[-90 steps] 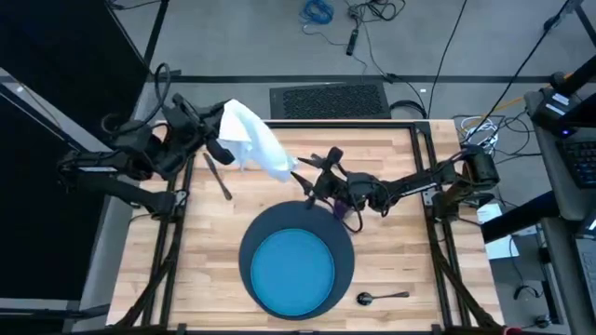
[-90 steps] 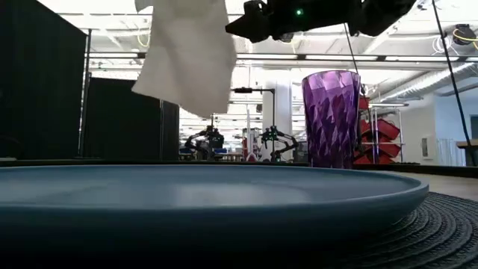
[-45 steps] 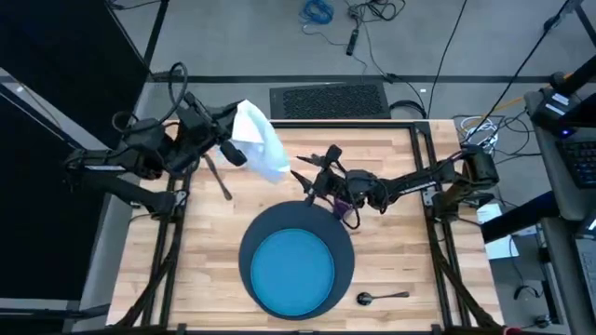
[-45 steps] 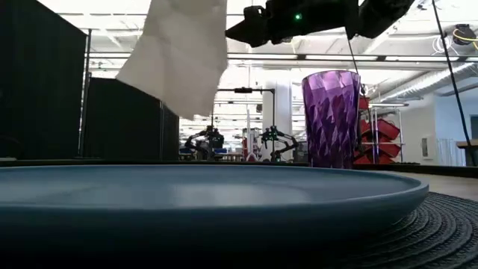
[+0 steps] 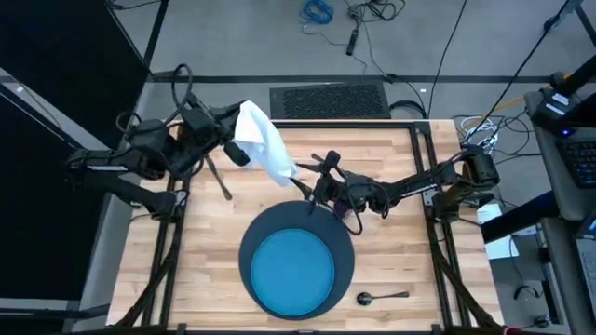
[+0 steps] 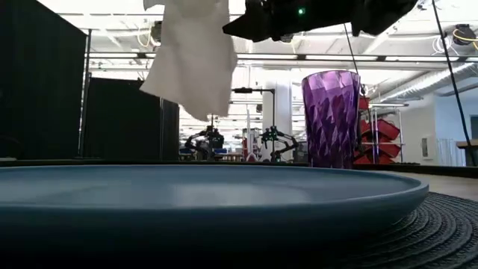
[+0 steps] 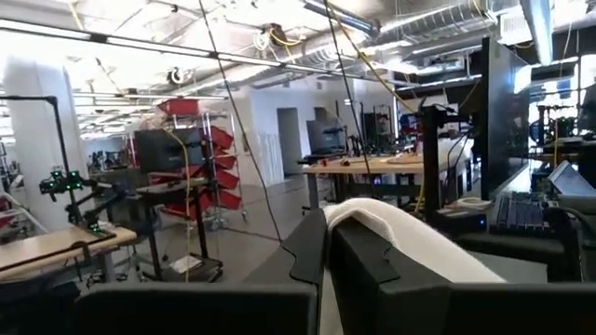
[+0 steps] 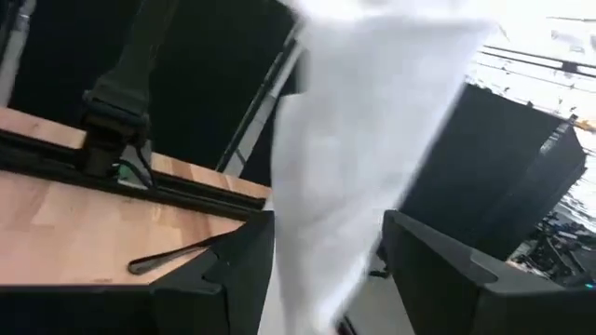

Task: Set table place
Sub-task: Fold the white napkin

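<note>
Aloft, left tool (image 5: pixel 233 141) grips napkin (image 5: pixel 264 147); right tool (image 5: pixel 307 179) gapes around its tip.

Table (image 5: pixel 209 242) with charger (image 5: pixel 253 244), spoon (image 5: pixel 382 297), fork (image 5: pixel 218 177)

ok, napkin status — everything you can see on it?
The white cloth napkin is soft and creased, and it is off the table, hanging in the air over the far left part. The left hand is shut on its upper end; the cloth drapes down toward the right hand, whose open fingers sit either side of the lower part. In the low view it dangles above the blue plate, left of the purple cup, touching neither.
</note>
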